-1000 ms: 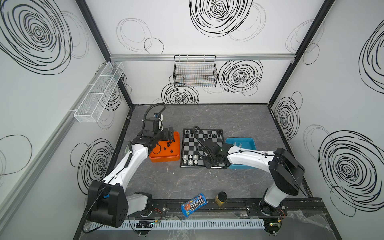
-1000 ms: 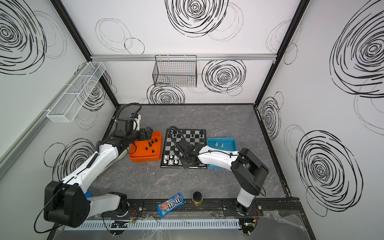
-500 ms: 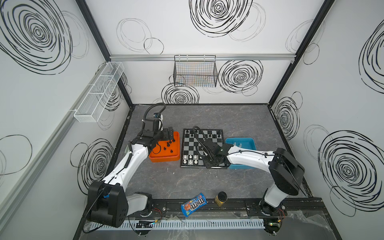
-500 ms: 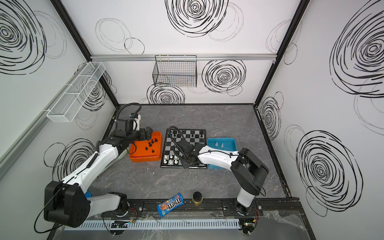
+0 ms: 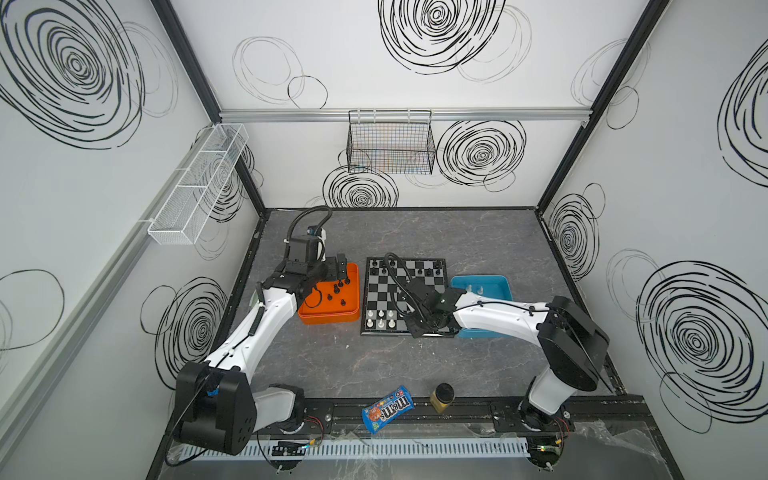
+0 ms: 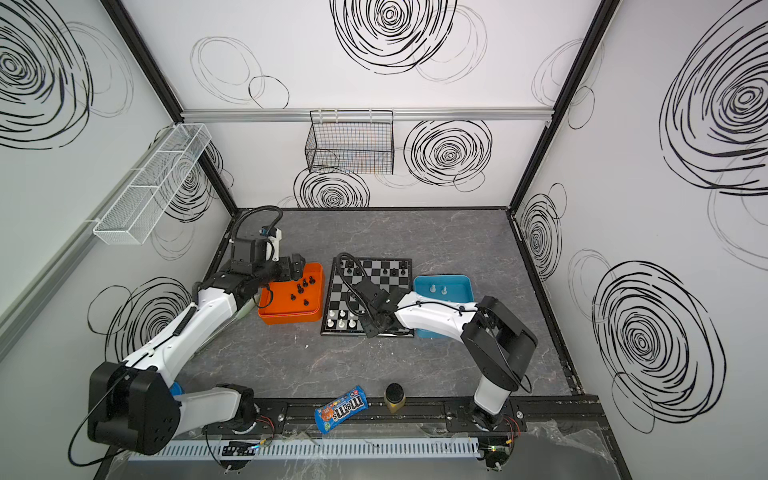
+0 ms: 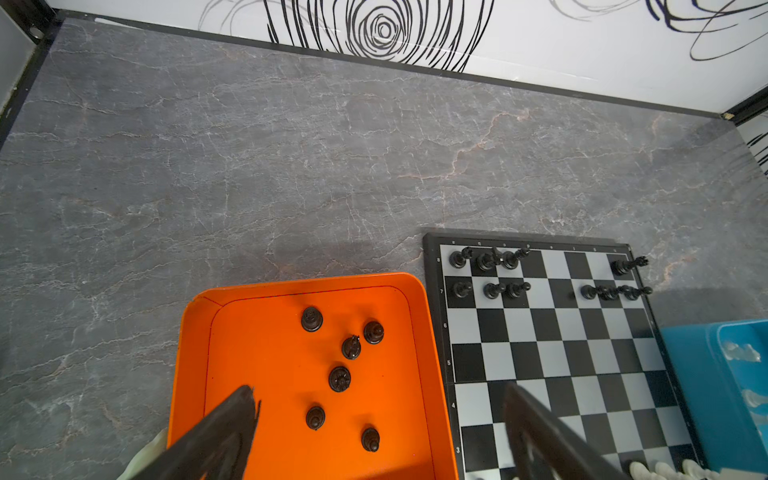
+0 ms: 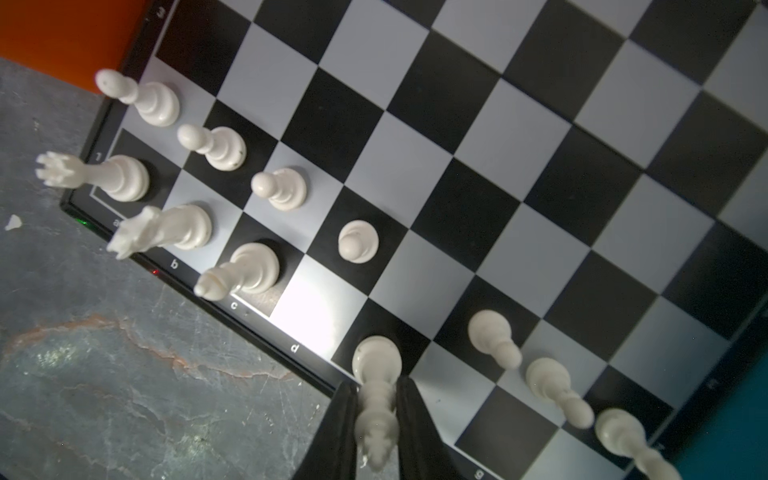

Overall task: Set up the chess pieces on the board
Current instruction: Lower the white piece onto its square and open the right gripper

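Right gripper (image 8: 376,387) clamps white piece (image 8: 376,363) near its top; piece upright, long axis vertical, base down on board (image 8: 457,166) edge square. Left gripper (image 7: 379,390) spread wide over orange tray (image 7: 189,332).

i see dark grey marbled tabletop (image 5: 478,237). mid-table, l to r, just beside each other: orange tray (image 5: 328,319), board (image 5: 376,291), blue tray (image 5: 478,277). front edge: m&m's bag (image 5: 387,409) + small black-lidded jar (image 5: 442,397). tiny white chip (image 8: 13,222) nr board corner.

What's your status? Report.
Left claw open above orange tray. Right claw shut on white piece, base on board, edge row. White pawns close alongside.
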Motion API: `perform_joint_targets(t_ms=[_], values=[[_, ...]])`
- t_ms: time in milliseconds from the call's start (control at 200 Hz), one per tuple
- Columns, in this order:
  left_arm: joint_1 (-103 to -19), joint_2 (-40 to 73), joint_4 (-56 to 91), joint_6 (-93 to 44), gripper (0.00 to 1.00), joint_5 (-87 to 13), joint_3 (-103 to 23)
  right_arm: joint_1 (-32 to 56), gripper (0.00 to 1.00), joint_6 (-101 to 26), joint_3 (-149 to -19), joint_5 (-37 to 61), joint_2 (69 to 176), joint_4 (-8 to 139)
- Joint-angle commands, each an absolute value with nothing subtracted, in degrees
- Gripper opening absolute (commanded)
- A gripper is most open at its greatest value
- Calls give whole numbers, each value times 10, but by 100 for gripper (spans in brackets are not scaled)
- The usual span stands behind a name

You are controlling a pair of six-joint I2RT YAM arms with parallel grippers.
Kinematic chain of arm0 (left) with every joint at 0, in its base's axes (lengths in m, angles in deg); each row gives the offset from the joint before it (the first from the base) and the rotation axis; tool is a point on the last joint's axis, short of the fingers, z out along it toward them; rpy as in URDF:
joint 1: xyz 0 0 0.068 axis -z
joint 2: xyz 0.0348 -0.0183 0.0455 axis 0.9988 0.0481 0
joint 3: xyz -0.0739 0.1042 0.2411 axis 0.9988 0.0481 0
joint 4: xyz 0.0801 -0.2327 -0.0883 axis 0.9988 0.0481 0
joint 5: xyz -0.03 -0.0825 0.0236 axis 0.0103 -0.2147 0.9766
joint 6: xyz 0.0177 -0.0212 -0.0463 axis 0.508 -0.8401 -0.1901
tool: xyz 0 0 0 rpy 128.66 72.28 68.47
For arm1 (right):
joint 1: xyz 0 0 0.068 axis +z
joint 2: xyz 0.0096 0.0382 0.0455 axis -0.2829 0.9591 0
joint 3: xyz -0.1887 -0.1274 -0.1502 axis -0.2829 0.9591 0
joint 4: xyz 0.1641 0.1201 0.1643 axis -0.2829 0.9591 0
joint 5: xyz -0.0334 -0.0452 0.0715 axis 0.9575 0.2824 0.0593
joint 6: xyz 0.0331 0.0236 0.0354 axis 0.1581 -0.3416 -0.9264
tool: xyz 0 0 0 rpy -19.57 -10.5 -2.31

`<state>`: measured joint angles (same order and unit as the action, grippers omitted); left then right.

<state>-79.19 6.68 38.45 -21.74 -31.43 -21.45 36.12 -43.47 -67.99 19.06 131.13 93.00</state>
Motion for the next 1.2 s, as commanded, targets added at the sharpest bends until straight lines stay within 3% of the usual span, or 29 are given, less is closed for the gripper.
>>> perform_joint_targets(t_ms=[0, 1191], values=[[-799, 61, 367, -224, 96, -317, -210, 365, 21, -433, -692, 200, 1311, 929], [-799, 69, 364, -228, 96, -324, -210, 365, 22, -429, -697, 205, 1326, 936]])
